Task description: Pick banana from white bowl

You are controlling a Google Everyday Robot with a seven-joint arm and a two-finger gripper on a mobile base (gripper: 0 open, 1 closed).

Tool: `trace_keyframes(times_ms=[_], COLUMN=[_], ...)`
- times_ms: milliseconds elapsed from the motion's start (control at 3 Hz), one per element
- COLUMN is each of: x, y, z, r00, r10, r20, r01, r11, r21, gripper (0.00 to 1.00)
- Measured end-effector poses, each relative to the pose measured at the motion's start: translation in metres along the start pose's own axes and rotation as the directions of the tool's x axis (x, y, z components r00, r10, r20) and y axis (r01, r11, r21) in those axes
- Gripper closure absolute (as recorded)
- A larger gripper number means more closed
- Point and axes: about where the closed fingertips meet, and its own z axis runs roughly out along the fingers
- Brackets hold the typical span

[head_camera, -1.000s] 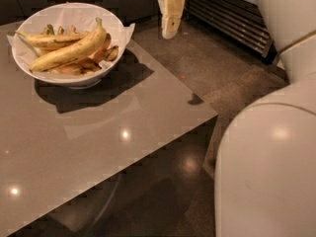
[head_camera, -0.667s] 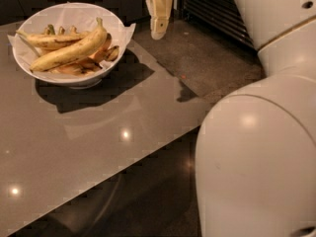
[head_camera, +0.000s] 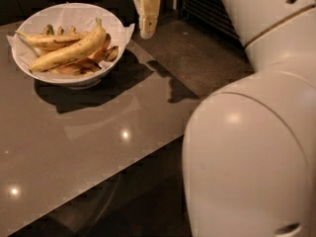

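The white bowl [head_camera: 29, 68], lined with crinkled white paper, stands at the table's far left. The banana [head_camera: 69, 53], long, thick and yellow, lies diagonally on top of the fruit in it, stem tip up to the right. A thinner yellow banana [head_camera: 49, 39] lies behind it, and small brownish bananas [head_camera: 106, 53] lie at the right side. My gripper [head_camera: 147, 27] hangs at the top of the camera view, just right of the bowl's rim and above the table's far edge, apart from the banana.
The grey table [head_camera: 89, 142] runs from the bowl toward the front, its right edge slanting down to the dark floor [head_camera: 197, 58]. My white arm [head_camera: 256, 132] fills the right side. A dark slatted panel [head_camera: 207, 6] stands behind.
My gripper has moved left toward the bowl, and my arm has swung further into the frame from the right. The bowl and bananas have not moved.
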Motion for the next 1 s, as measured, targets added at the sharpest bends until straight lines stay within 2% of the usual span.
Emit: trace_keyframes(times_ms=[667, 1000], x=[-0.048, -0.05], y=[-0.015, -0.024], z=[0.027, 0.03], r00=[0.998, 0.998], r10=[-0.041, -0.044], r20=[0.042, 0.047], r01=[0.043, 0.045], r11=[0.9978, 0.9988], r21=[-0.05, -0.019], gripper=[0.0, 0.0])
